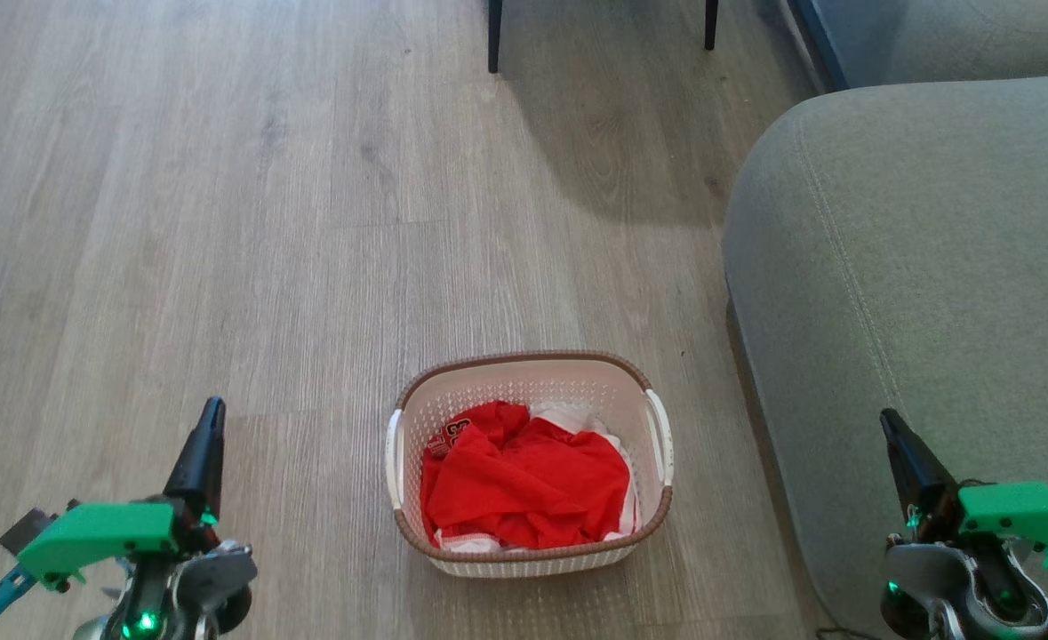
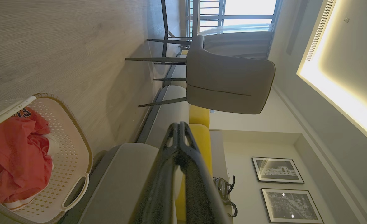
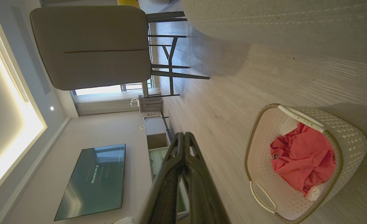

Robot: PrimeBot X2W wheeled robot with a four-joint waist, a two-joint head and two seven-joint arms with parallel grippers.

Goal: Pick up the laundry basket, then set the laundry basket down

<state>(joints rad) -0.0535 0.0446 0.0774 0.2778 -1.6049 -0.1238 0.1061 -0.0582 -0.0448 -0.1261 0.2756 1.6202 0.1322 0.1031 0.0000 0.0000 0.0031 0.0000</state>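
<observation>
A laundry basket (image 1: 524, 389) stands upright on the wooden floor (image 1: 221, 222) in front of the robot, near the rounded edge of a grey sofa (image 1: 915, 293) on the robot's right. The cream basket, pierced with small holes and trimmed with a brown woven-look rim, has a white handle (image 1: 394, 458) on each short side. Inside it lies a crumpled red garment (image 1: 524, 484) on top of some white cloth.

Neither arm touches the basket. The left tool (image 1: 213, 409) hangs above the bare floor, well apart from the basket's left handle, its two dark fingers pressed together and holding nothing. The right tool (image 1: 888, 420) shows against the sofa's front edge, likewise closed on nothing and well apart from the basket.

The left wrist view has the basket (image 2: 74, 146) at the lower left, with a grey chair (image 2: 227, 84) on thin dark legs further off. The right wrist view has the basket (image 3: 261, 137) at the lower right and a wall-mounted television (image 3: 93, 180) across the room.
</observation>
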